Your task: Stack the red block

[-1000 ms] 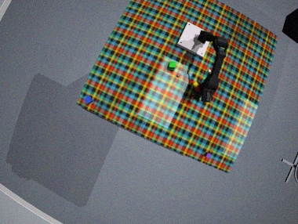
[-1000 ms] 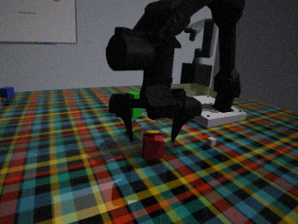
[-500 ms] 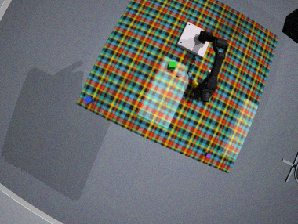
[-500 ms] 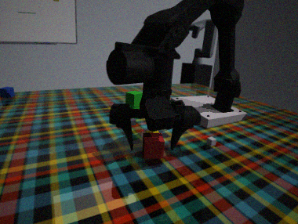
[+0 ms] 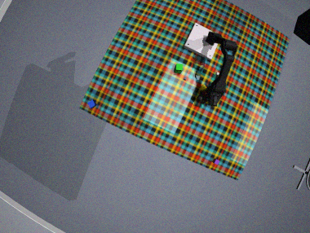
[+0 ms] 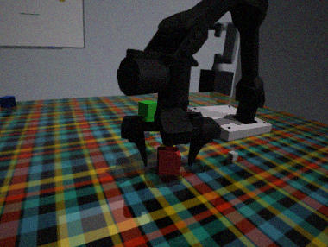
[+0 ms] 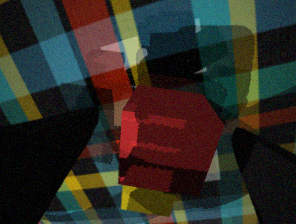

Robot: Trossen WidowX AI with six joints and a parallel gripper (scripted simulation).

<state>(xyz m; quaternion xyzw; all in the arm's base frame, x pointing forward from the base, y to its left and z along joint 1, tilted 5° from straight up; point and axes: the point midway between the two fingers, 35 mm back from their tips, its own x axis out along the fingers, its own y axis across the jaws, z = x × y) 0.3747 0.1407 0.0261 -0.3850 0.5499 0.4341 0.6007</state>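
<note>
The red block [image 6: 173,156] [image 7: 170,142] rests on the plaid mat between the fingers, slightly turned to them in the wrist view. My gripper [image 6: 168,165] [image 7: 165,123] points down around it, open and empty, one finger on each side, with a gap on both sides. In the top view the arm hides the red block. The green tower [image 5: 179,68] [image 6: 148,110] stands upright behind and to the left of the gripper in the exterior view, its lower part partly hidden by a finger mount.
A yellow object [image 7: 150,201] shows right beside the red block. A small white cube [image 5: 218,73] [image 6: 233,156] lies near the gripper. A blue block [image 5: 91,103] [image 6: 8,102] and a purple block [image 5: 216,162] lie near mat edges. The arm's white base plate [image 5: 196,37] [image 6: 259,128] is behind.
</note>
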